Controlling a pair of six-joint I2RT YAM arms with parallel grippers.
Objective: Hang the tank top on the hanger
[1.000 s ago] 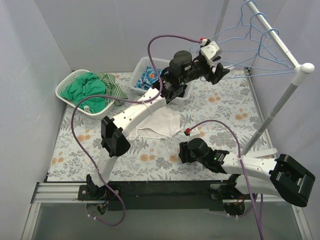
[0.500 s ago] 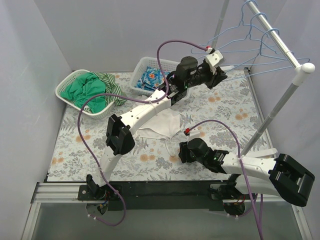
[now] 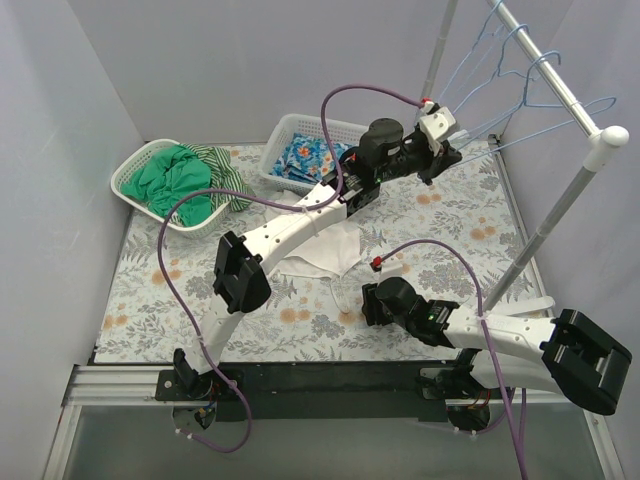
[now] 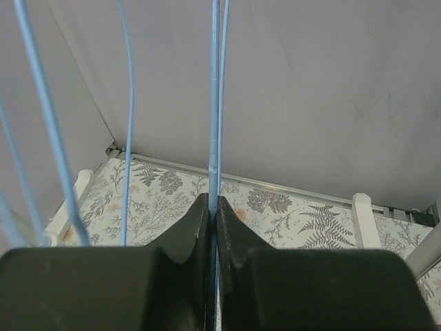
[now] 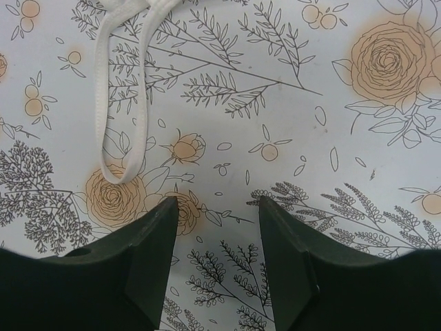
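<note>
Pinching left gripper [image 4: 213, 201]: jaws all but shut on the hanger [image 4: 214, 103], whose thin blue wire runs straight up from between the fingertips.
Left arm: stretched high from its base, crossing over the tank top [image 3: 322, 252] and ending up to its far right.
Hanger: off the table, above and to the far right of the tank top, by the rail [image 3: 556, 72]. I cannot tell whether its hook sits on the rail.
Other hangers [image 4: 52, 124]: the same pale blue wire, also far right of the tank top. In the left wrist view their strands run left of the held wire.
Tank top: white, crumpled on the table [image 3: 450, 220] near the middle, partly under the left arm and well apart from the hanger.
Strap [image 5: 102, 110]: a narrow white loop trailing from the tank top's near edge, flat on the flower print.
Right gripper [image 5: 217, 203]: jaws wide apart with nothing between them, low over the table just near-right of the tank top. The strap's loop ends just beyond one finger, and no contact shows.
Left basket [image 3: 125, 172]: far left of the tank top, heaped with green and striped garments.
Second basket [image 3: 285, 125]: behind the tank top, holding blue floral cloth.
</note>
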